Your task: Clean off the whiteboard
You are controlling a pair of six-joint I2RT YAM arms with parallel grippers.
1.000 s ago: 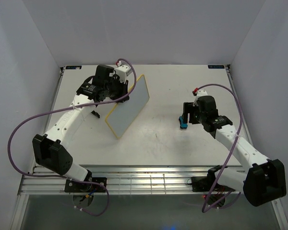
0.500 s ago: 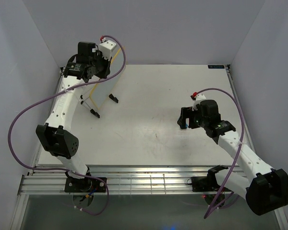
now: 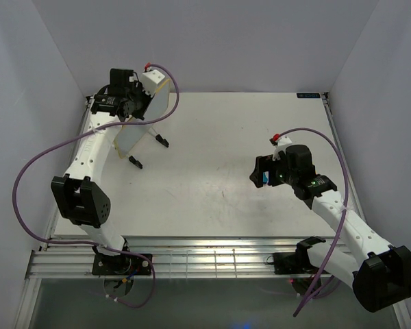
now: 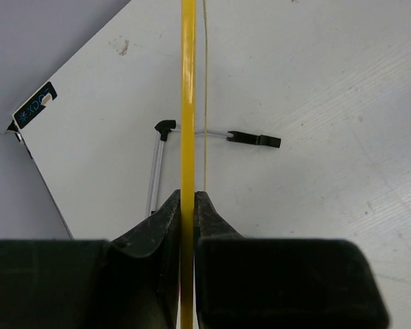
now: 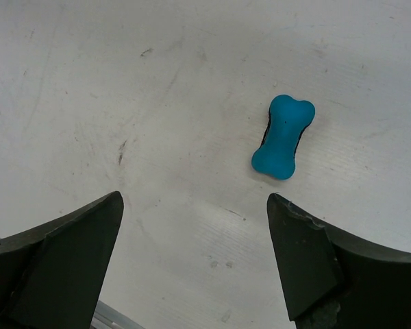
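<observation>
1. At the near right of the surface [image 3: 212,205], about 3 o'clock from its middle, the right tool [image 3: 260,175] hangs with its jaws spread wide and nothing in them.
2. Just past it, in the right wrist view, the blue bone-shaped eraser [image 5: 283,137] lies flat toward 1 o'clock, clear of both fingers. It looks small and light, and its narrow waist seems the natural place to pinch it.
3. Farther off, around 10 o'clock, the whiteboard [image 3: 131,137] stands tilted at the far left. The left tool [image 4: 188,199] is clamped on its thin yellow frame, one finger on each face.
4. Below the board, the slim wire legs of a separate stand end in black feet [image 4: 253,140]. They bear on the surface.
5. The board is probably stiff and light, but the frame edge is smooth and narrow, so it may swivel in a pinch at one spot. A hold near the middle of the frame should resist the push of wiping best. The legs look thin enough to bend if leaned on.
6. The left wrist view shows the board nearly edge-on and the top view shows its face at a slant, so any writing cannot be made out.
</observation>
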